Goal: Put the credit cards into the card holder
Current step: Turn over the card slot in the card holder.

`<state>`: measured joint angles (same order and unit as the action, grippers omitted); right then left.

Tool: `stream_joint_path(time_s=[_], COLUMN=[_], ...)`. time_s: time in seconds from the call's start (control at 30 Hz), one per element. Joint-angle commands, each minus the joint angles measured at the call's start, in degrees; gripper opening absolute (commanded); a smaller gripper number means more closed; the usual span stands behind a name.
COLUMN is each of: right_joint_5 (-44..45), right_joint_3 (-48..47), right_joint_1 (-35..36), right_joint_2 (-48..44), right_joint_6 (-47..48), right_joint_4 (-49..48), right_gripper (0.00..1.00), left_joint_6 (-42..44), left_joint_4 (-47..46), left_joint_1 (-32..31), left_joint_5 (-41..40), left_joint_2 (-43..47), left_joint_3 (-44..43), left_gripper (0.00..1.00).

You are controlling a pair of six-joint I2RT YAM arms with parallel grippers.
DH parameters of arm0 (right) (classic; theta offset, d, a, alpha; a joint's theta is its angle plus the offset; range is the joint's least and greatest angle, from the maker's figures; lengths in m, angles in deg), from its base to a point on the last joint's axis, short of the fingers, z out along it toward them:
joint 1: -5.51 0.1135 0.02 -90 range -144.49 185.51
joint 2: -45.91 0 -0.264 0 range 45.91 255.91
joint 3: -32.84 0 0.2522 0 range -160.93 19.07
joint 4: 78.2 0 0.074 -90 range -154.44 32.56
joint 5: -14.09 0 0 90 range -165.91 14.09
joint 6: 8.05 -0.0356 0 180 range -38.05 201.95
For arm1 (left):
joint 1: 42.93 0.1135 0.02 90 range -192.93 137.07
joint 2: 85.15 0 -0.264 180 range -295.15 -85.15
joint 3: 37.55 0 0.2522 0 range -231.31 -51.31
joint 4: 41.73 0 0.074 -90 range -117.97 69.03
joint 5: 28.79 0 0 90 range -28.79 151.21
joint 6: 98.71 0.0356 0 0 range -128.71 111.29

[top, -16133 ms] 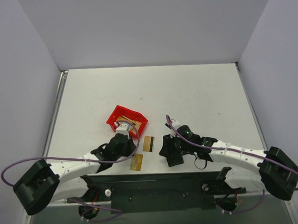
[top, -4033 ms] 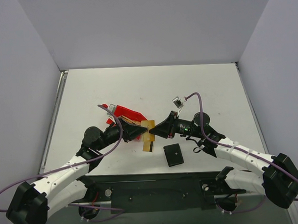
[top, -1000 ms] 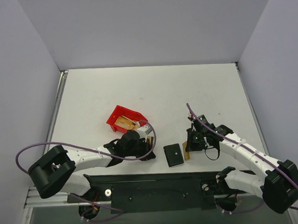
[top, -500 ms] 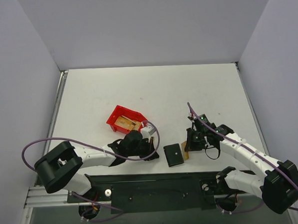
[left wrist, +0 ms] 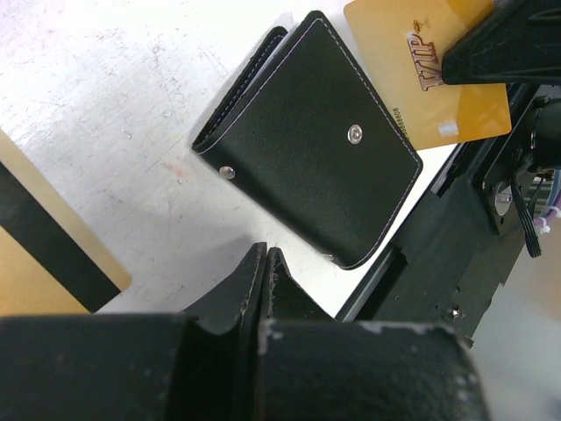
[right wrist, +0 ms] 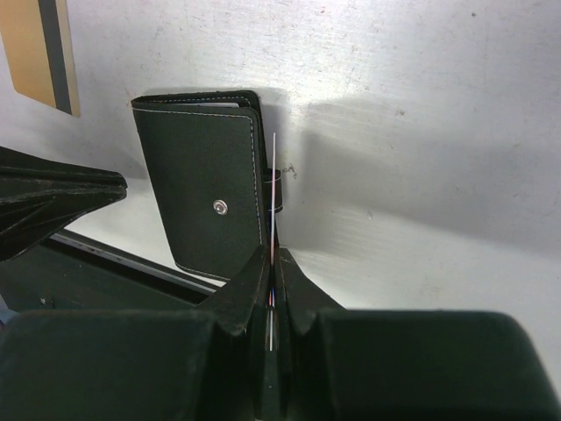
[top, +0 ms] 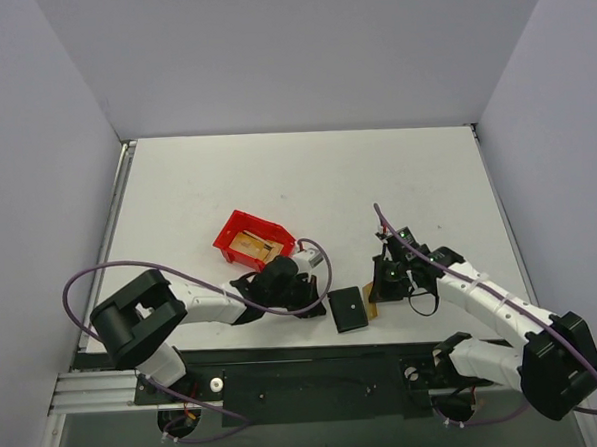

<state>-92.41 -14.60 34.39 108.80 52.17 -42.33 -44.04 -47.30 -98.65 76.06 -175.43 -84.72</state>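
The card holder [top: 348,309] lies closed on the table near the front edge, its silver stud up; it also shows in the left wrist view [left wrist: 307,158] and the right wrist view [right wrist: 202,175]. My right gripper [top: 379,292] is shut on a gold credit card [left wrist: 421,79] and holds it on edge against the holder's right side; in the right wrist view the card [right wrist: 273,171] is a thin line between my shut fingers. My left gripper [left wrist: 265,256] is shut and empty, just left of the holder. A second card [left wrist: 39,254] with a dark stripe lies flat beside it.
A red bin [top: 226,237] holding more gold cards stands behind the left gripper. The black mounting rail [top: 316,368] runs along the table's front edge, close to the card holder. White walls enclose the table on three sides.
My left gripper has slid right, closer to the card holder. My right gripper has shut on the card and brought it to the holder's right side.
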Motion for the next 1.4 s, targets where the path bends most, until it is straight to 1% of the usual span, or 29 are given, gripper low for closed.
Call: stream_joint_path(time_s=[0.0, 0.27, 0.57, 0.77, 0.97, 1.17, 1.37], right_joint_5=[1.0, -4.3, -12.8, -17.1, -20.9, -21.4, -18.8], right_joint_3=[-0.7, -1.0, -0.3, -0.2, 0.1, -0.4, -1.7], right_joint_1=[-0.2, -0.3, -0.3, -0.2, -0.1, 1.3, 6.3], right_joint_2=[1.6, 2.5, -2.9, -2.8, -1.2, 2.9, 7.2], right_joint_6=[-1.0, 0.0, 0.1, -0.6, -2.7, -4.2, -5.4], right_joint_4=[1.1, -0.1, -5.0, -7.3, -11.6, -15.4, -18.7], right_gripper=[0.00, 0.00, 0.00, 0.00, 0.00, 0.00, 0.00], left_joint_6=[1.1, 1.6, 1.4, 1.1, 0.4, -1.9, -2.9], left_joint_4=[0.6, 1.6, 0.3, -0.2, -1.0, -4.1, -6.6], left_joint_1=[-0.5, -0.9, -1.1, -1.1, -1.1, -1.1, -1.1], left_joint_5=[-0.3, -1.1, -0.4, 0.0, -0.3, -0.9, -0.6], left_joint_2=[-1.3, -2.6, -4.8, -5.5, -4.7, -4.4, -3.9], left_joint_3=[-2.9, -3.9, -4.0, -3.9, -2.4, 0.7, 3.6], left_gripper=[0.00, 0.00, 0.00, 0.00, 0.00, 0.00, 0.00])
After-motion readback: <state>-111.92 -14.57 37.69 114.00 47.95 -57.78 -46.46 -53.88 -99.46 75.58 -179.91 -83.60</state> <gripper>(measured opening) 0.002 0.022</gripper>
